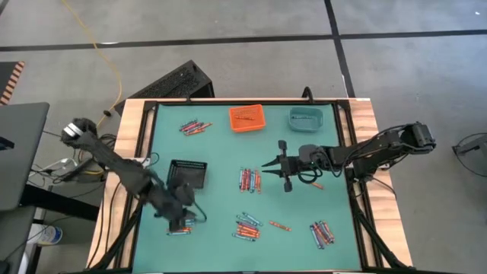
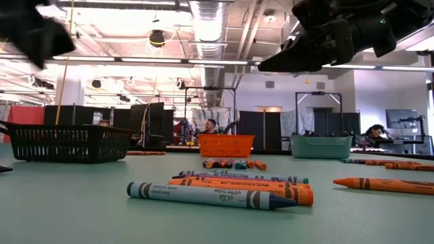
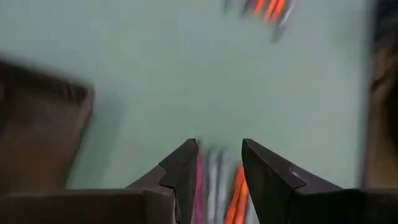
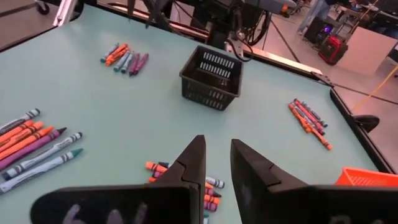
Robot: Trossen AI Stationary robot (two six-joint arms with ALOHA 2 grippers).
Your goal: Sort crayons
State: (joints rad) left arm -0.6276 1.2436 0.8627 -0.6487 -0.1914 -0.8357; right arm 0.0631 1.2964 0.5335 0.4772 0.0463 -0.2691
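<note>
On the green table [image 1: 221, 144], the black bin [image 1: 187, 173], the orange bin [image 1: 246, 118] and the teal bin [image 1: 305, 118] stand apart. The left gripper [image 1: 178, 225], fingers parted and empty, hovers over a small crayon pile [image 3: 217, 193]. The right gripper [image 1: 275, 166], also parted and empty, hangs beside the crayons [image 1: 249, 180] in the table's middle.

Even overhead light falls on the green desk [image 1: 221, 152], leaving only soft shadows. In the low view, ceiling strip lamps [image 2: 169, 61] glare white; the near crayons [image 2: 210, 194] are sharp and the left arm [image 2: 34, 30] is a dark smear. The left wrist view is heavily motion-blurred. The right wrist view is crisp, with the black basket [image 4: 211, 78] clearly resolved.
</note>
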